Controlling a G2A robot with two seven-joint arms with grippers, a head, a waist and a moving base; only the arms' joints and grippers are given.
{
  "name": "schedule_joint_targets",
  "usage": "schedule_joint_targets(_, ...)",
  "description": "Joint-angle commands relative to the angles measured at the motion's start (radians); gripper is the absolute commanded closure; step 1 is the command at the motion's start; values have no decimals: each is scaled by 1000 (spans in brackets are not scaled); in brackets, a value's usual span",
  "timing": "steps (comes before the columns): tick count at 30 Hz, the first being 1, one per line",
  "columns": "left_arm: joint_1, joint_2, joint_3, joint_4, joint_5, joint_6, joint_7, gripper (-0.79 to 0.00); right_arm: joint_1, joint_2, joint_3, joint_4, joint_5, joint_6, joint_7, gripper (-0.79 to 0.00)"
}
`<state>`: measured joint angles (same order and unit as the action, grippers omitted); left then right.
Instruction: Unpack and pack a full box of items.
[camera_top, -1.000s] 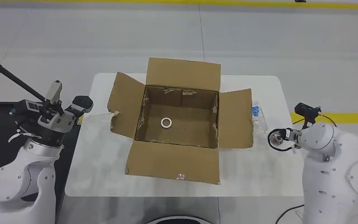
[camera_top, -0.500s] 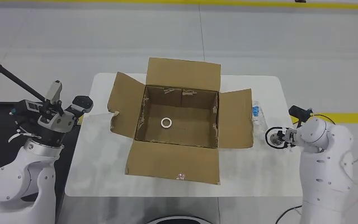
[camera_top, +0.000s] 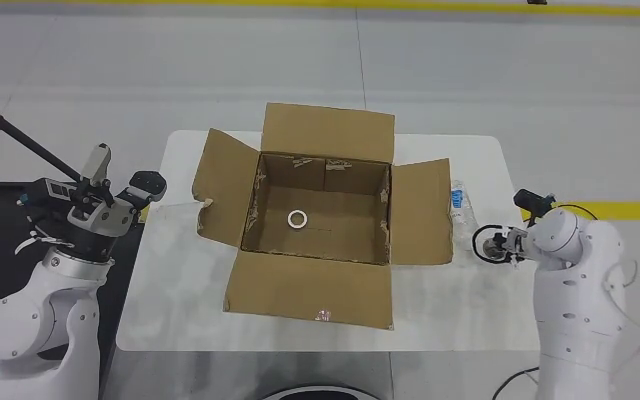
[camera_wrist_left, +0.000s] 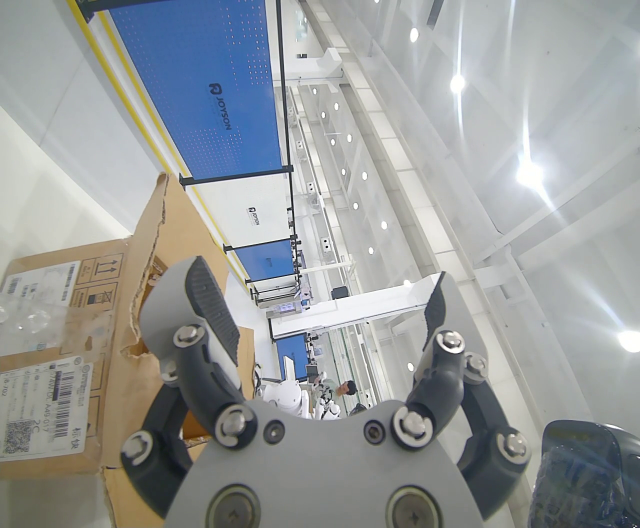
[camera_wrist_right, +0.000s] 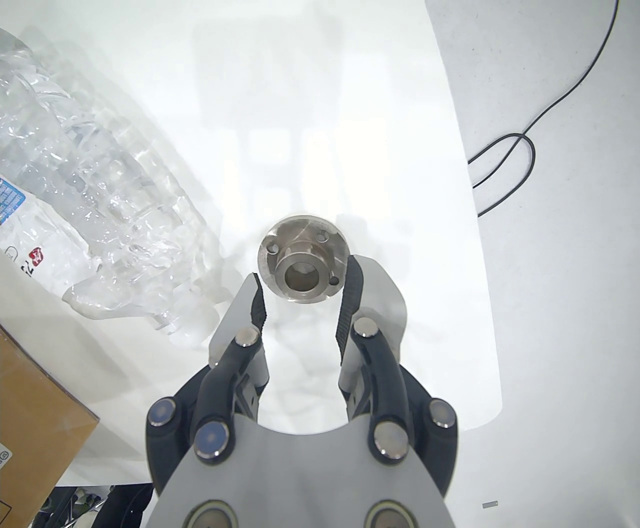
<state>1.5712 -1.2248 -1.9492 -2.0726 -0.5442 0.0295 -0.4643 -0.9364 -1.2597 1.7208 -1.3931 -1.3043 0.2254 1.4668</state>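
Between right gripper's closing jaws, not yet clamped: metal fitting, on worktop, just beside bottle. Jaws of left gripper are held apart, empty, by box flap. Unpacking judged nearly done: metal fitting to be clamped, set down and released, ring then fetched from box. One of each counted.

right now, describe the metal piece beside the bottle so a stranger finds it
From the open cardboard box, go to the flap beside the clear plastic bottle. Just past it, the right arm's jaws are closing around the metal flange: round, opaque, bored through, unlike the crumpled bottle.
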Motion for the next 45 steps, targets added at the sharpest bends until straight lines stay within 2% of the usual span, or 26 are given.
schedule_joint_targets(1,0,0,0,0,0,0,0,-785,5,0,-8,9,0,4,-5,-376)
schedule_joint_targets(23,0,0,0,0,0,0,0,-785,71,16,-41,120,3,1,-21,-299)
schedule_joint_targets(27,0,0,0,0,0,0,0,-785,68,20,-42,119,5,4,-22,-200)
schedule_joint_targets(30,0,0,0,0,0,0,0,-785,61,21,-43,109,9,8,-21,-80)
schedule_joint_targets(31,0,0,0,0,0,0,0,-785,59,22,-41,104,10,11,-22,-6)
schedule_joint_targets(32,0,0,0,0,0,0,0,-785,55,23,-38,97,11,14,-26,0)
schedule_joint_targets(35,0,0,0,0,0,0,0,-785,41,27,-24,55,19,19,-41,0)
schedule_joint_targets(38,0,0,0,0,0,0,0,-785,12,28,-19,-52,30,38,-47,0)
schedule_joint_targets(45,0,0,0,0,0,0,0,-785,-68,25,-19,-413,14,144,-59,0)
